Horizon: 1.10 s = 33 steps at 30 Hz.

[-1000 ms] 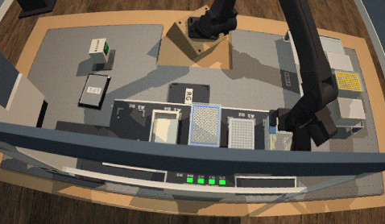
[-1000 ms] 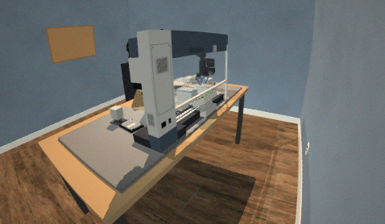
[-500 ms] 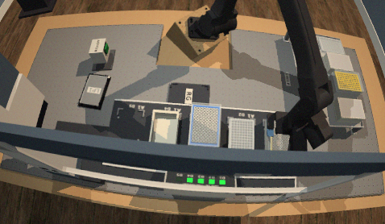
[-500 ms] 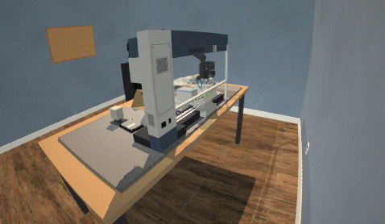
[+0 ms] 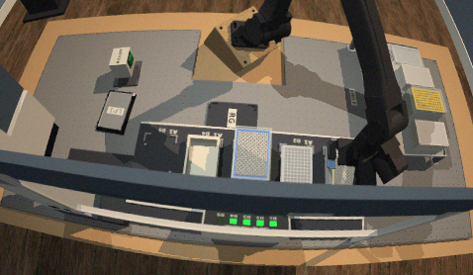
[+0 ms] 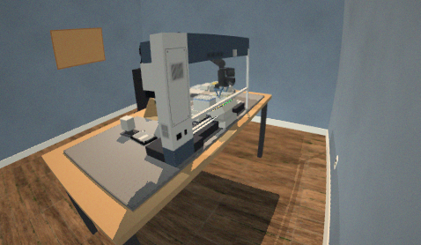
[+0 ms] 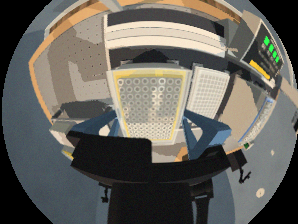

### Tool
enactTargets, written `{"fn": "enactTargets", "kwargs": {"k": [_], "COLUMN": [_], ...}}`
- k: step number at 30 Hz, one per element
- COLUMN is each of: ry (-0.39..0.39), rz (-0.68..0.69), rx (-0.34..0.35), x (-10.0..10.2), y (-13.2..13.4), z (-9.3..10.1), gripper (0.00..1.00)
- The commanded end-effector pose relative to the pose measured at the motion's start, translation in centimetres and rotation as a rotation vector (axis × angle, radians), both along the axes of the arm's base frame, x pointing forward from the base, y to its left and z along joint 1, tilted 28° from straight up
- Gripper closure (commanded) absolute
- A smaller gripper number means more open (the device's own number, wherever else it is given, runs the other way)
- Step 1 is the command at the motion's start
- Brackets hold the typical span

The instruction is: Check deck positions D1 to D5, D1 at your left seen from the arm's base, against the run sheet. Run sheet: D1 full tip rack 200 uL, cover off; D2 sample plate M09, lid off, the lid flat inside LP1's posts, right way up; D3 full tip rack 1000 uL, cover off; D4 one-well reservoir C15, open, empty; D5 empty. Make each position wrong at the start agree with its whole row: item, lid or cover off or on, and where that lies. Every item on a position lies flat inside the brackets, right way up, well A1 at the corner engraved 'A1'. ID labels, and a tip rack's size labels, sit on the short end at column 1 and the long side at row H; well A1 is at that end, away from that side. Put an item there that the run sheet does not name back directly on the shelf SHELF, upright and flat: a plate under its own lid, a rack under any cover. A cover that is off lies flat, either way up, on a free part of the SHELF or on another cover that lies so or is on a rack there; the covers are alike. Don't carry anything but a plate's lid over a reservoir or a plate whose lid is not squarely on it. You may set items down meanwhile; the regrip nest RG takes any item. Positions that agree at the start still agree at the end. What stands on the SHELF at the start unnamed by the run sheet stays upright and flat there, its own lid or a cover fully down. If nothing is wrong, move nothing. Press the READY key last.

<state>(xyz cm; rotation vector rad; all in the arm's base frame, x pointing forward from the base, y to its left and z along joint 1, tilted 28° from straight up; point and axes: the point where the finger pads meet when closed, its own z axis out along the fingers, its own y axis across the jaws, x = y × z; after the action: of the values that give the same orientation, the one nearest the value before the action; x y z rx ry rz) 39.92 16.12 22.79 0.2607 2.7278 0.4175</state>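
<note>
My gripper (image 5: 331, 163) is open and hangs low over D1 at the right end of the deck. In the wrist view, a yellow-framed tip rack (image 7: 149, 103) with its clear cover on lies below, and the gripper's (image 7: 152, 131) two blue fingers stand apart on either side of it. The arm hides most of this rack in the overhead view. D2 holds a white well plate (image 5: 296, 163) with no lid. D3 holds a blue-framed tip rack (image 5: 251, 153), uncovered. D4 holds an open one-well reservoir (image 5: 202, 155). D5 (image 5: 160, 140) is bare.
The shelf at the right holds several items, among them a yellow tip rack (image 5: 427, 99) and covered boxes (image 5: 429, 134). The RG nest (image 5: 232, 116) is behind D3. LP1 (image 5: 116, 111) and the READY key (image 5: 122, 59) are at the left. The machine's beam crosses the front.
</note>
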Motion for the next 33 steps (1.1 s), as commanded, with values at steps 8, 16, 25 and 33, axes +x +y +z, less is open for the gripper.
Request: {"fn": "enactTargets", "kwargs": {"k": [8, 16, 25, 33], "ry": [-0.051, -0.051, -0.051, -0.051], "rz": [-0.003, -0.003, -0.003, -0.003], "rx": [0.016, 0.016, 0.016, 0.016], "x": [0.83, 0.83, 0.83, 0.83], "y": [0.25, 0.25, 0.25, 0.25], "z": [2.16, 2.16, 2.16, 2.16], "gripper": [1.0, 1.0, 1.0, 1.0]}}
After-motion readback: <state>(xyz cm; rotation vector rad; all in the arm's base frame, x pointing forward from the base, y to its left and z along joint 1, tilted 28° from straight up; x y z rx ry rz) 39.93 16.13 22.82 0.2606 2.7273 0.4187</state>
